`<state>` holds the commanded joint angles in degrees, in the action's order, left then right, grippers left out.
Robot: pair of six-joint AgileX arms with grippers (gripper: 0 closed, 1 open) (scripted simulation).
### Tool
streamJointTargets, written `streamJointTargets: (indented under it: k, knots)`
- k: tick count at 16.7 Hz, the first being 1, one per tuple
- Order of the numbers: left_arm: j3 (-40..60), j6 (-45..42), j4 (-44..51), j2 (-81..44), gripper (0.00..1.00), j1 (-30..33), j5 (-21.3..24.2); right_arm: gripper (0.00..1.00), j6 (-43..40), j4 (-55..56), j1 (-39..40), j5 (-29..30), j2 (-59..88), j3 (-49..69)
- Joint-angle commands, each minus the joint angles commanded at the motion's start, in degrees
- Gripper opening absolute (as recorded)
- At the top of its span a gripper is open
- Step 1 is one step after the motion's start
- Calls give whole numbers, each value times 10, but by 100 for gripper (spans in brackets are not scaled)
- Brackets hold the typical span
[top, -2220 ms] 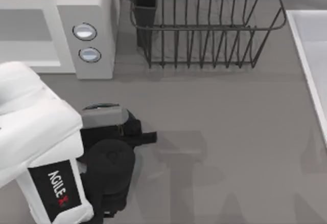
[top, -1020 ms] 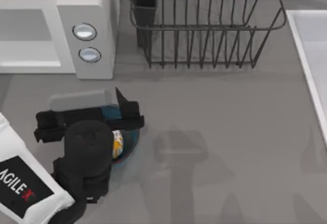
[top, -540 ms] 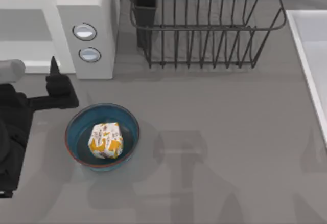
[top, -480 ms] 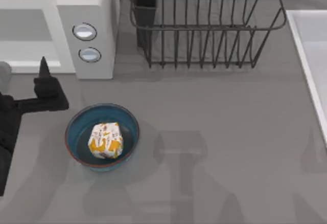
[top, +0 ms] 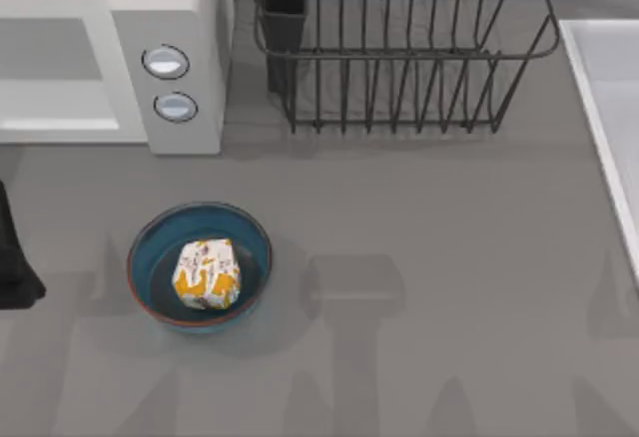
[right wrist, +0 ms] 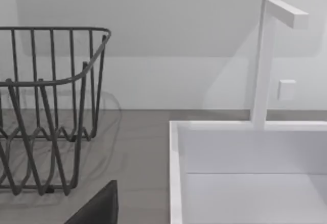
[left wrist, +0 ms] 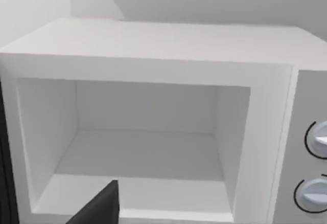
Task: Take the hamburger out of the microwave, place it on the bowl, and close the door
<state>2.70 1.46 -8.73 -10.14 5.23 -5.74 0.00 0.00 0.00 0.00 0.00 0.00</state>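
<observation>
The hamburger (top: pixel 208 273), wrapped in white paper with orange print, lies in the blue bowl (top: pixel 143 257) on the counter in front of the microwave (top: pixel 185 18). The microwave's cavity (left wrist: pixel 145 132) stands open and holds nothing. The door stands open, its dark edge in view at the left. My left gripper (top: pixel 10 257) sits at the table's left edge, well left of the bowl, open and holding nothing. One of its dark fingers (left wrist: pixel 99 208) points at the cavity. My right gripper (right wrist: pixel 97 211) is parked near the sink, open.
A black wire dish rack (top: pixel 399 58) stands behind the middle of the counter, right of the microwave. A white sink (top: pixel 609 108) with a white faucet (right wrist: pixel 263 60) takes up the right edge. Bare grey counter (top: pixel 449 287) stretches right of the bowl.
My left arm rose off the bowl, leaving the hamburger in it, then drew back leftwards until just a dark tip remains at the left edge.
</observation>
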Motion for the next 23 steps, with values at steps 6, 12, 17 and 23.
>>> streamJointTargets:
  k: [6,12,17,23]
  knots:
    - [-27,-15,87,101,100,-52,57,100,0,0,0,0,0,0]
    - [-27,-15,87,101,85,-52,57,100,0,0,0,0,0,0]
    - [-27,-15,87,101,47,-52,57,100,0,0,0,0,0,0]
    - [-27,-15,87,101,2,-52,57,100,0,0,0,0,0,0]
